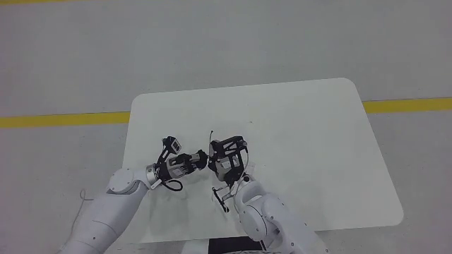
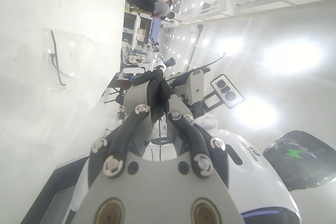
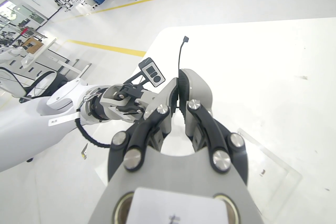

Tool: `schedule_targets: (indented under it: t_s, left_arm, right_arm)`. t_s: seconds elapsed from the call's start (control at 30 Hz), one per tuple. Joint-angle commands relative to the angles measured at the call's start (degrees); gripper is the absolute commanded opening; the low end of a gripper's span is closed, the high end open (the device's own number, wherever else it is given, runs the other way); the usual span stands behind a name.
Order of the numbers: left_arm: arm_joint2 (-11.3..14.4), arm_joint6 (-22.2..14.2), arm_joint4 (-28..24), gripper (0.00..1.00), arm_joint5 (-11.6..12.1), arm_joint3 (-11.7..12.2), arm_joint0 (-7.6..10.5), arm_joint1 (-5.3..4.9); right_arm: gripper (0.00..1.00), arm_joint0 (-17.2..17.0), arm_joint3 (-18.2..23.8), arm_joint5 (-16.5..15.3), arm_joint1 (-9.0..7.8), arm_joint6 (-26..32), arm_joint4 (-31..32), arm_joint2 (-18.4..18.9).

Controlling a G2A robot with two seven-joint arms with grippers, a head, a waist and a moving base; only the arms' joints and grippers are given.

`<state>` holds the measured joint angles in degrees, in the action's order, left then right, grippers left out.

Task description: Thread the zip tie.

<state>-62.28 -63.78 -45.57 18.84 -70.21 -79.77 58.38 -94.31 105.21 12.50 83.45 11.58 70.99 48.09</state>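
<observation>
The right gripper (image 3: 178,83) is clamping the zip tie (image 3: 180,54), head poking out past its tips — the left gripper (image 2: 157,83) is hovering just beside, clenched, on what I can't tell.

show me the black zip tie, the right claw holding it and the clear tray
black plastic zip tie (image 3: 180,57): right wrist view, strap above the claw
right claw (image 3: 179,79): right wrist view, midway between its fingertips
clear plastic tray (image 2: 81,51): left wrist view, bare wall
</observation>
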Motion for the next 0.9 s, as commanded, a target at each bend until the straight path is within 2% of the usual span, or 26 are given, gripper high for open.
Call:
schedule_targets:
  t_s: [0.0, 0.37, 0.87]
  left_arm:
    - [0.0, 0.0, 0.0, 0.00, 0.0, 0.0, 0.00, 0.00]
    - [0.0, 0.0, 0.0, 0.00, 0.0, 0.0, 0.00, 0.00]
    - [0.0, 0.0, 0.0, 0.00, 0.0, 0.0, 0.00, 0.00]
  right_arm:
    - [0.00, 0.0, 0.0, 0.1, -0.01, -0.2, 0.1, 0.0]
    - [0.00, 0.6, -1.3, 0.7, 0.09, -0.2, -0.1, -0.4]
    - [0.00, 0.3, -0.4, 0.7, -0.10, -0.4, 0.3, -0.1]
